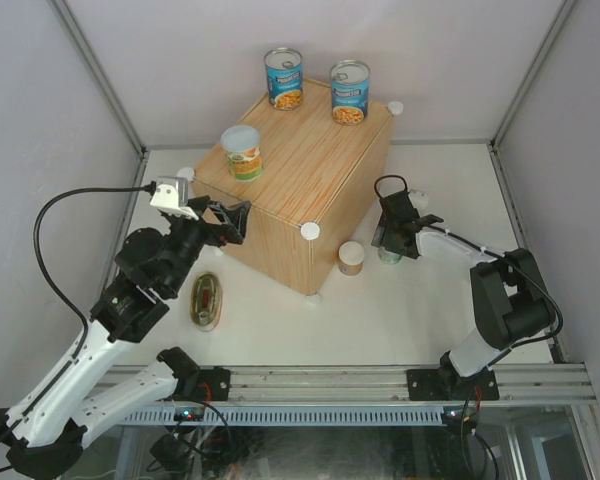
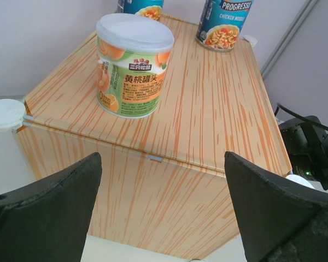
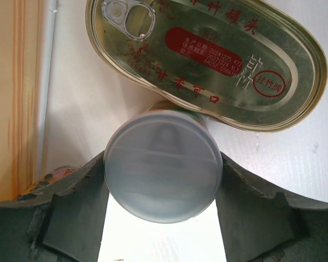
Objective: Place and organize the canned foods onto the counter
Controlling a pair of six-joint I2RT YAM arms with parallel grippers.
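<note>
Flanking a pale-lidded can (image 3: 163, 174) just beside a flat oval tin (image 3: 218, 60), the right gripper (image 3: 163, 164) sits close around it, whether clamped I cannot tell; the left gripper (image 2: 163, 158) gapes before the counter (image 1: 310, 160), which carries three cans (image 1: 242, 152).

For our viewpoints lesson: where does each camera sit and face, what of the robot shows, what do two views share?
Top external: above and behind the arms, looking down on the light wood-grain box; left arm and right arm show.
Left wrist: beside the box, facing its top and the small green-and-orange pale-lidded can; left jaws below.
Right wrist: looking down on a small grey-lidded can between the right jaws, a flat oval gold tin beyond.
Top and left wrist share the green-and-orange can.
</note>
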